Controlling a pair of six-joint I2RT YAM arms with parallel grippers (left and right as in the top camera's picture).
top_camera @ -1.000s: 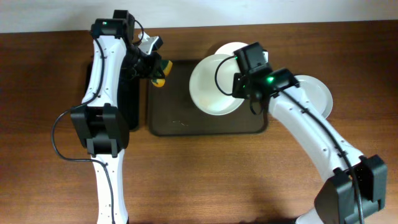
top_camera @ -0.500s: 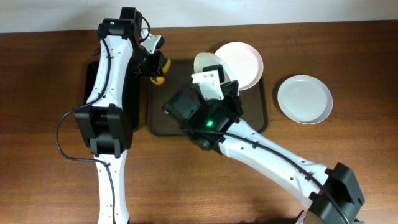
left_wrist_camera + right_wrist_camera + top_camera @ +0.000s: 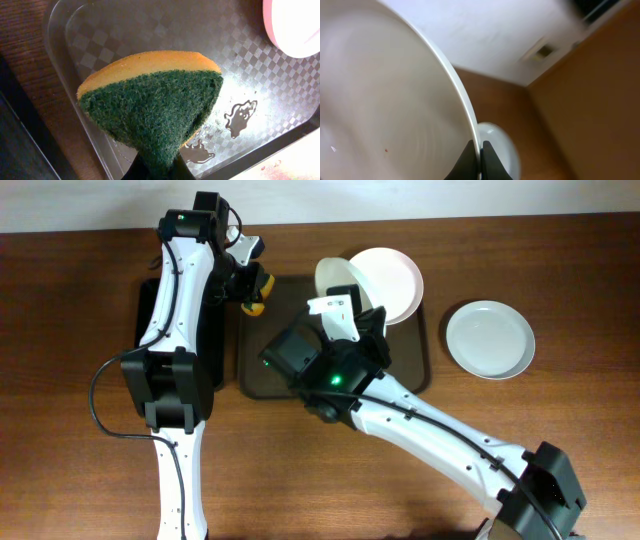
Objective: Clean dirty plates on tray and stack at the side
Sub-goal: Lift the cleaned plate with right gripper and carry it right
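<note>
While the left gripper (image 3: 156, 170) has its jaws clamped on a yellow sponge with a green scrub face (image 3: 155, 107) over the far-left corner of the big dark brown rectangular tray (image 3: 258, 365), the right gripper (image 3: 479, 154) is pinched tight on the rim of a round white plate (image 3: 380, 100), tipped up on edge over the tray. A second white plate (image 3: 392, 280) sits at the tray's far right corner, overlapping the rim. The third plate (image 3: 490, 340) lies flat on the wooden table (image 3: 80, 300), just right of the tray. There are a few water puddles (image 3: 240, 112) on the tray floor.
</note>
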